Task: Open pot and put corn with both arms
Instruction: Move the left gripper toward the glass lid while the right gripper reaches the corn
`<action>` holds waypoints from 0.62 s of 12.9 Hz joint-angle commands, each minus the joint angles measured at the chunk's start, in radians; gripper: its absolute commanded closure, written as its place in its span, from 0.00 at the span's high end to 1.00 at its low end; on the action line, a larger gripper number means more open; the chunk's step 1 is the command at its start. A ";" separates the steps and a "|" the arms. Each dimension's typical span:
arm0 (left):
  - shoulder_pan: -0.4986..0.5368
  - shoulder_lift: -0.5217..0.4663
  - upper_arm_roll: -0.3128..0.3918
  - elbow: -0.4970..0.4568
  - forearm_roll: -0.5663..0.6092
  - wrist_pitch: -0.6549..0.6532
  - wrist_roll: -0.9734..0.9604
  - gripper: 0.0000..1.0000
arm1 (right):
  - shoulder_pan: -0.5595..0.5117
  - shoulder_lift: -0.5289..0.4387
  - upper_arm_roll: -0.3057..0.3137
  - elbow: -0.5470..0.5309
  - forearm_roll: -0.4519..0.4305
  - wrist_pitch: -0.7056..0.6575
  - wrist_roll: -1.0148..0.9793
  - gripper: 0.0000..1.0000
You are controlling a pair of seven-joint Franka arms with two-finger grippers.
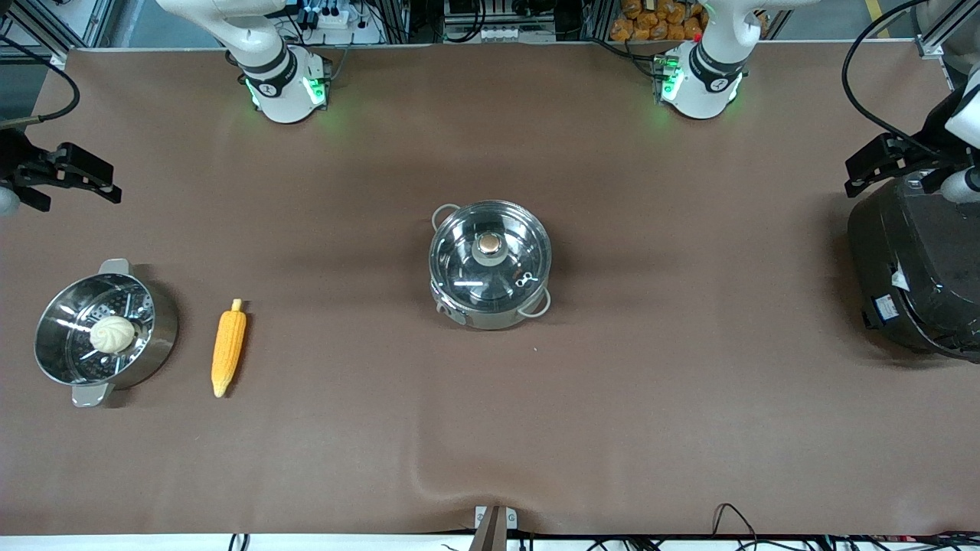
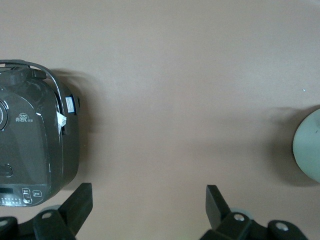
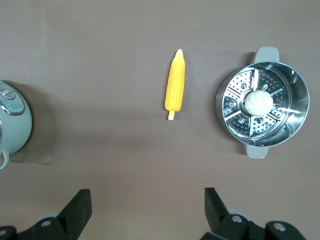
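Both claws hung spread, the left claw [image 2: 145,210] over the black rice cooker [image 1: 915,268], the right claw [image 3: 145,210] near the perforated steel steamer pot [image 1: 103,329] holding a white bun [image 1: 112,334]. Beside it lay the yellow-orange corn cob [image 1: 228,349]; the lidded shiny steel pot [image 1: 490,264] stood mid-table [image 1: 490,428].

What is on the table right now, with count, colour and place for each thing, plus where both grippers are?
pot: one, shiny steel, mid-table, clear lid with copper knob on it.
corn: one, yellow-orange, flat on the table toward the right arm's end, beside the steamer pot.
steamer pot: one, steel with grey handles, at the right arm's end.
bun: one, white, inside the steamer pot.
rice cooker: one, black, at the left arm's end.
table: one, brown cover.
left gripper: one, black, fingers open, up over the rice cooker's edge, waiting.
right gripper: one, black, fingers open, up over the table at the right arm's end, waiting.
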 commanded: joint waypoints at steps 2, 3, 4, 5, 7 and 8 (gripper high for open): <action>0.005 -0.008 -0.005 0.005 -0.021 -0.026 0.013 1.00 | -0.017 -0.004 0.009 0.008 0.009 -0.005 -0.002 1.00; 0.004 -0.005 -0.006 0.006 -0.023 -0.026 0.013 1.00 | -0.017 -0.005 0.009 0.008 0.008 -0.005 0.001 1.00; -0.002 -0.001 -0.006 0.009 -0.023 -0.026 0.013 1.00 | -0.017 -0.005 0.009 0.008 0.008 -0.003 0.003 1.00; -0.011 0.009 -0.009 0.013 -0.026 -0.026 0.013 1.00 | -0.018 -0.004 0.007 0.008 0.008 -0.003 0.003 1.00; -0.013 0.035 -0.058 0.014 -0.078 -0.019 -0.019 1.00 | -0.020 0.004 0.009 0.009 0.011 -0.002 0.003 1.00; -0.014 0.064 -0.099 0.022 -0.084 -0.011 -0.081 1.00 | -0.023 0.005 0.007 0.011 0.009 -0.002 0.003 1.00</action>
